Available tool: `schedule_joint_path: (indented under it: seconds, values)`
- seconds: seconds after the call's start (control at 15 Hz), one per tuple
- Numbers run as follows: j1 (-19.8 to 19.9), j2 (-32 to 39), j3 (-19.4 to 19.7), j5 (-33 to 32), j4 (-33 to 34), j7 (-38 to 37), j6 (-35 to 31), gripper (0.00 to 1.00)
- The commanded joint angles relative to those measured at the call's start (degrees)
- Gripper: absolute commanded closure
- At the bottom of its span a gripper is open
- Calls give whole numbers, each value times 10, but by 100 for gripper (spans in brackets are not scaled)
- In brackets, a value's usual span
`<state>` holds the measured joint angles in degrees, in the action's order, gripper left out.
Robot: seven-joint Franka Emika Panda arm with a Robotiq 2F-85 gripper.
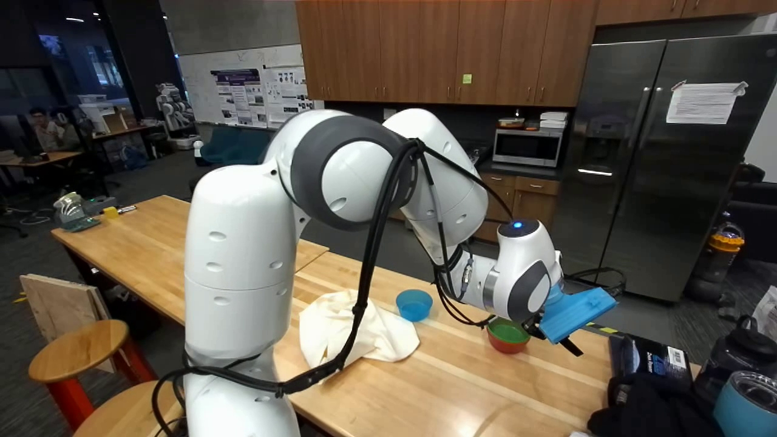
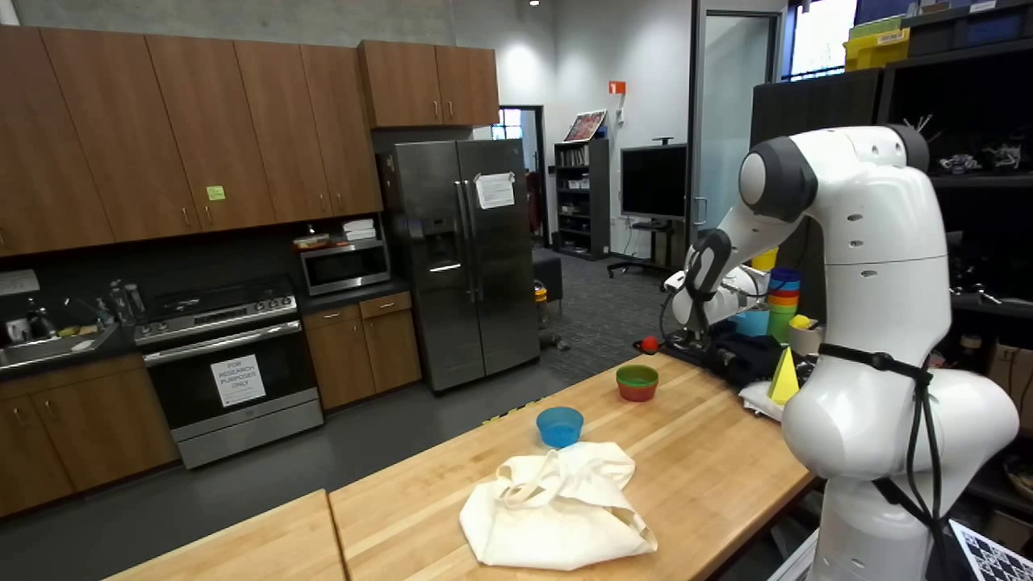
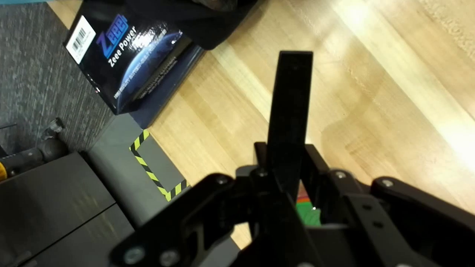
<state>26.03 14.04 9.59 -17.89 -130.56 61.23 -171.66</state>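
Wrist view: my gripper (image 3: 295,57), fingers slightly apart, mostly hides the green-and-red bowl (image 3: 308,214).
Bowl: plainer in both exterior views.
Cream cloth (image 2: 557,516): only there.

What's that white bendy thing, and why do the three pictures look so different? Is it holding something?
That's a robot arm, and its gripper works a bit like a hand. Two pictures come from cameras standing away from the arm. The close-up one comes from a camera on its wrist, looking past the gripper at the table. On the table lie a cream cloth bag, a blue bowl, and a green bowl that looks tucked inside a red bowl. A black box marked "Zeee Power" sits near the table's edge. A long black bar sticks out from the gripper, but I can't tell whether it's held or part of it.
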Motion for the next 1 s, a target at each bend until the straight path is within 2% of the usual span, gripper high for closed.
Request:
schedule_joint_path:
  seconds: [0.0, 0.53, 0.93]
  values:
    - [-48, 22, 36, -22, 27, -24, 23, 94]
    - [-101, 59, 70, -71, 54, -65, 51, 94]
    - [-163, 82, 134, -193, 81, -177, 83, 94]
